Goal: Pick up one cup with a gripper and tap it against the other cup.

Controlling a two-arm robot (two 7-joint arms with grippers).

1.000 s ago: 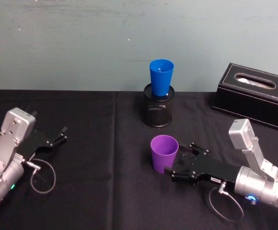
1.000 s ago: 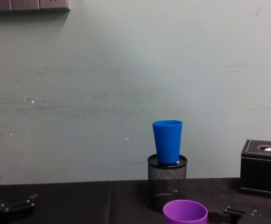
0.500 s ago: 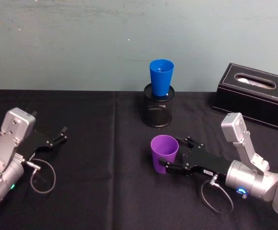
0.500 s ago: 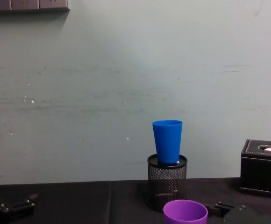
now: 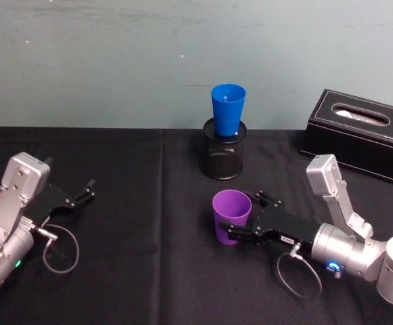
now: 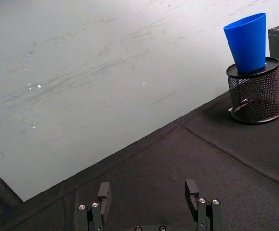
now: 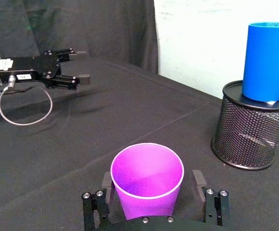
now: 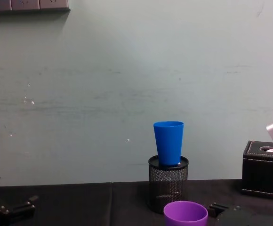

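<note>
Between the spread fingers of the right gripper [image 5: 242,215] stands the purple cup [image 7: 146,180], upright on the black cloth [image 5: 142,271]. Fingers flank its wall below the rim and are not clamped. The cup looks off-centre in the opening, nearer one finger than the other.

Beyond the fingertips and higher up: the blue cup [image 5: 228,108], standing loosely on top of an upturned black mesh holder [image 5: 223,159]. Left gripper [image 5: 85,191] lies well off to the far side, idle, fingers apart.

Risks, as judged from here:
- Closing off-centre. The nearer finger would meet the wall first and shove or tip the cup before the other arrives.
- Smooth tapered wall. A squeeze may let the cup slide out along the taper, or it may slip during the lift.
- Thin plastic. Too hard a clench could buckle the wall.
- The tap. The blue cup only rests on the holder, so a firm or low strike could knock it off or topple the holder.
- Lifting too little would put the purple cup against the mesh, not the blue cup.
</note>
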